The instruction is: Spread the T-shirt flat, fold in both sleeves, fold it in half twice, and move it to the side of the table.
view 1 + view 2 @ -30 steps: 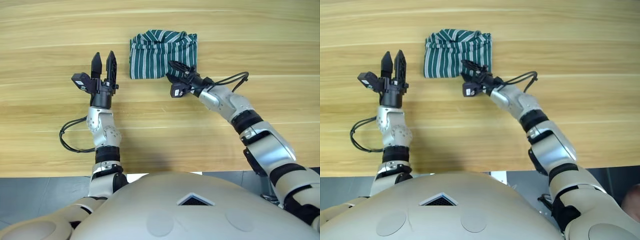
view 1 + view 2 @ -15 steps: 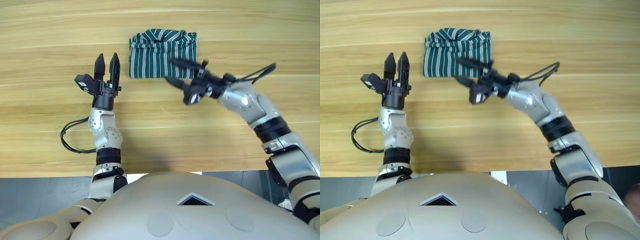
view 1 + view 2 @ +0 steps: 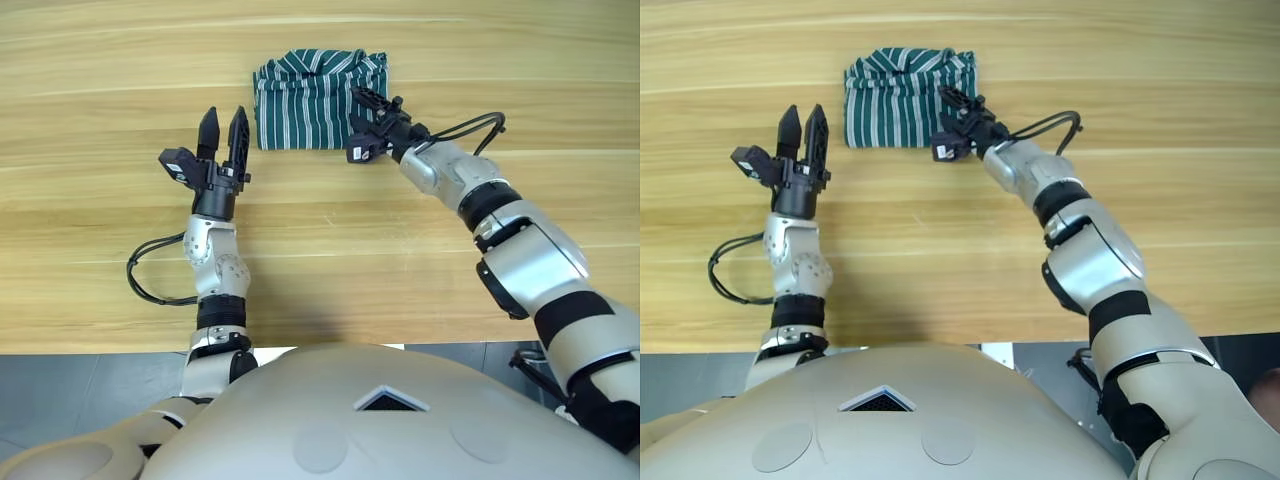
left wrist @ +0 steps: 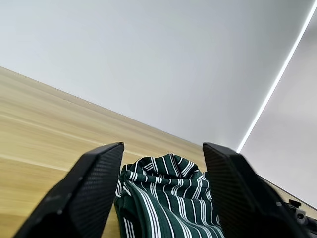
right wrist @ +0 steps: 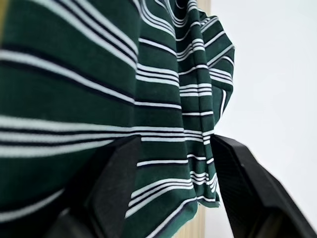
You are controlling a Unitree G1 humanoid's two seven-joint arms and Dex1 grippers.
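The right end effector (image 3: 372,102) lay over the near right part of the folded T-shirt (image 3: 300,95), touching the cloth. Its two fingers (image 5: 115,188) stood well apart, with the green, white-striped fabric bunched up between and beyond them in the right wrist view. They were not clamped on the cloth. The left end effector (image 3: 224,122) hovered above bare wood just to the left of the T-shirt, apart from it and pointing toward the far side of the desk. Its two dark fingers stood a little apart and held nothing. In the left wrist view the rumpled edge of the T-shirt showed in the gap between them.

The T-shirt was a compact, roughly square bundle lying on the far middle part of the desk (image 3: 420,270), with a looser, wrinkled edge on its far side. The desk was light wood with long grain lines running across it. Past its far edge rose a plain pale wall (image 4: 148,59), crossed by a thin bright strip of light (image 4: 277,82). Grey floor (image 3: 80,400) showed below the near edge.
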